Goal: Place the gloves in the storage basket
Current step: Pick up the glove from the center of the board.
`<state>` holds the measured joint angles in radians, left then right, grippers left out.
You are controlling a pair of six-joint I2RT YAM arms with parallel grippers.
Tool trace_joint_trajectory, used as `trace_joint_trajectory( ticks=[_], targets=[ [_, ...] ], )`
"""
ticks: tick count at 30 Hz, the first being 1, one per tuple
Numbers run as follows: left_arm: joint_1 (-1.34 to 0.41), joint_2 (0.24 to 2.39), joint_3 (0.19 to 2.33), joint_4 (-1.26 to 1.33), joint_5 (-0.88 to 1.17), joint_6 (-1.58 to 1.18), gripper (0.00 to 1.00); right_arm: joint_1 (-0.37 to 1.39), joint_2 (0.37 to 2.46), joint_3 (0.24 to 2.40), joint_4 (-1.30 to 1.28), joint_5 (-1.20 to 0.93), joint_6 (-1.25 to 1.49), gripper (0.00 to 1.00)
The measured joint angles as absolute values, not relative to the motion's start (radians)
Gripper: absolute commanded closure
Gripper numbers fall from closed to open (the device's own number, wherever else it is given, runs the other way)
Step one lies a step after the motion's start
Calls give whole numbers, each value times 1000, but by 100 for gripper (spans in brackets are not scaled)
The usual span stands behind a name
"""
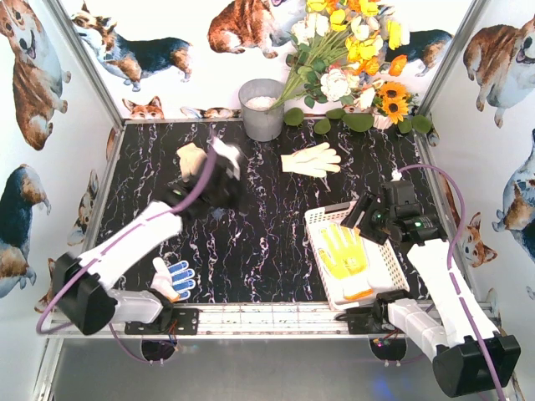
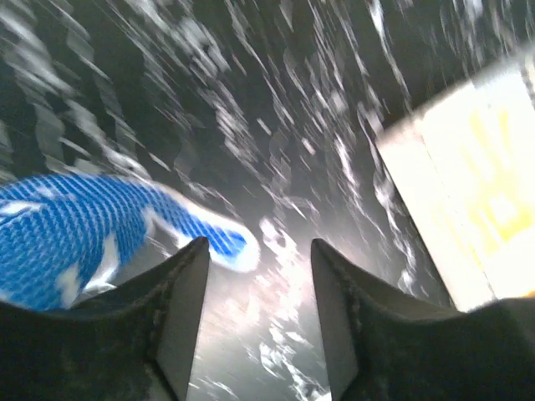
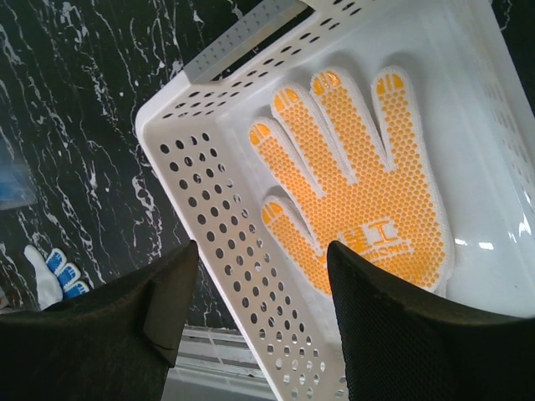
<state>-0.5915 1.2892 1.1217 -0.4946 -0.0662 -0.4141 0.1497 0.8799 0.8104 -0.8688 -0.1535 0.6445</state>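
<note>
Blue-dotted glove [image 1: 172,279] lies flat at the desk's [image 1: 259,242] near left edge by the left arm's base, fingers pointing right. Left hand [image 2: 259,246], just letting go of another blue-dotted glove in the air, hangs farther out, so it probably must draw back toward the one on the desk. Right hand [image 3: 255,251], open and empty, hovers over the basket [image 1: 319,221], which holds the yellow glove [image 3: 359,184].

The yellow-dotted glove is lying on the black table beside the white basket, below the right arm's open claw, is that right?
Not quite. The yellow-dotted glove lies inside the white basket, flat on its floor, not on the black table beside it. The right wrist view shows this plainly. The rest holds: it is below the right gripper, whose jaws stand open.
</note>
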Motion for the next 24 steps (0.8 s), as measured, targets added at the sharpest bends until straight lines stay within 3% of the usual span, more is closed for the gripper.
trace_joint_trajectory(
  ticks=[3, 8, 11, 16, 24],
  targets=[
    [-706, 1335, 1017, -475, 36, -498, 26, 166, 884, 823, -865, -154, 645, 35],
    [-749, 1342, 1003, -471, 96, -555, 14, 229, 928, 868, -857, -149, 637, 35],
    [-727, 1291, 1023, -463, 61, -551, 18, 289, 966, 898, -846, -146, 631, 35],
    [-590, 1238, 1000, -413, 39, -495, 32, 368, 1009, 924, -814, -146, 630, 35],
    [-410, 1350, 905, -455, -14, -424, 36, 417, 1036, 932, -773, -153, 646, 35]
  ],
)
